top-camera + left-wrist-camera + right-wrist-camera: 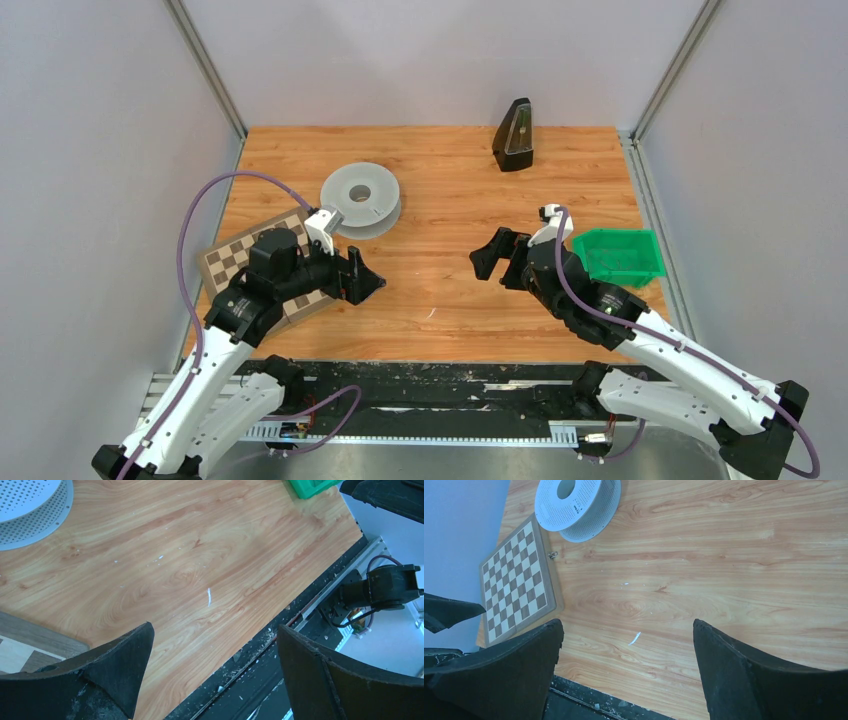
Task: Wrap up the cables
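Wood table (pixel 440 190) w/ 2 arms at the near edge. A grey spool (pixel 361 198) lies flat at 10 o'clock. The checker board (pixel 228 258) is just beside it, at 9. The L gripper (pixel 368 280) is at 8, by the board's right side. A black wedge (pixel 514 135) stands at 1. A green basket (pixel 620 256) sits at 3, w/ the R gripper (pixel 486 256) just left of it.

The light is bright and even, and it seems to come from above. In the overhead view my arms (pixel 230 330) throw only soft, short shadows on the table (pixel 440 290), and the grey walls (pixel 100 150) show no glare. In both wrist views my fingers (pixel 115 675) at the bottom edge are very dark, almost without detail. The white spool (pixel 574 505) in the upper left looks pale. The wood grain is sharp.
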Motion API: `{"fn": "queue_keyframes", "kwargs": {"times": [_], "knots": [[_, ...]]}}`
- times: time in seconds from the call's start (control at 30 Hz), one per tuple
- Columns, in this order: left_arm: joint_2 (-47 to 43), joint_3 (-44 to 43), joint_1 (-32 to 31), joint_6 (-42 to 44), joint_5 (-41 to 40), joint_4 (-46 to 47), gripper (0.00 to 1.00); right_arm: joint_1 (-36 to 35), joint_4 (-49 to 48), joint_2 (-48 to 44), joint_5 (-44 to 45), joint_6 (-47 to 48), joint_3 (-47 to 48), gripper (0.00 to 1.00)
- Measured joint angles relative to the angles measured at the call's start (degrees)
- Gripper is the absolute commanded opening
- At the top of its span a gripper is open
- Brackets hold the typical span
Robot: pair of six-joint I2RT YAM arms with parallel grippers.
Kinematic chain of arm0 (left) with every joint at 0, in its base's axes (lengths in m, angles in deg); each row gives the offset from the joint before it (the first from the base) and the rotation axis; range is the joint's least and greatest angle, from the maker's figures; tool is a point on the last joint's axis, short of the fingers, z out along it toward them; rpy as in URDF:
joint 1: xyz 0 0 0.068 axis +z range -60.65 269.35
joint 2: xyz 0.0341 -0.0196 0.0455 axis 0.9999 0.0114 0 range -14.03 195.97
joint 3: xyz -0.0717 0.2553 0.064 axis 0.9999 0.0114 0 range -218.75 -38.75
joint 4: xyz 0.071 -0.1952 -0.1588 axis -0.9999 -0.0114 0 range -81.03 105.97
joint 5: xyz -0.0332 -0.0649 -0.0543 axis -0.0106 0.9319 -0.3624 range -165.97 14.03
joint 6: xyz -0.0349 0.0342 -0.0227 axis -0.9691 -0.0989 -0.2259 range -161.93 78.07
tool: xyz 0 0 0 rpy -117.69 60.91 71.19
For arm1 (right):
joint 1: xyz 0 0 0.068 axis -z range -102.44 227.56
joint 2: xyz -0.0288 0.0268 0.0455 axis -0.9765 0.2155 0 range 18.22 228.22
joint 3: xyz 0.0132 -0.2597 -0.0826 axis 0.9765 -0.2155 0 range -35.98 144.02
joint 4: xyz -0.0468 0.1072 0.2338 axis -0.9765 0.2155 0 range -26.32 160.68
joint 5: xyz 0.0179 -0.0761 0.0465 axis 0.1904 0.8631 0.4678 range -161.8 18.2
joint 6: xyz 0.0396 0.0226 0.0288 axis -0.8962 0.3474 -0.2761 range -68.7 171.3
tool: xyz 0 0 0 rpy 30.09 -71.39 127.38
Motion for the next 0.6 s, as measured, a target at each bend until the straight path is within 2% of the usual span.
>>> {"fn": "queue_keyframes", "kwargs": {"times": [0.37, 0.6], "knots": [[-0.04, 0.0, 0.0, -0.68, 0.0, -0.11, 1.0, 0.0, -0.04, -1.88, 2.12, -0.35, -1.14, 1.0], [-1.79, 0.13, 0.0, -1.46, 0.0, -1.97, 1.0, 0.0, -0.13, -1.01, 9.6, 4.9, -0.11, 1.0]]}}
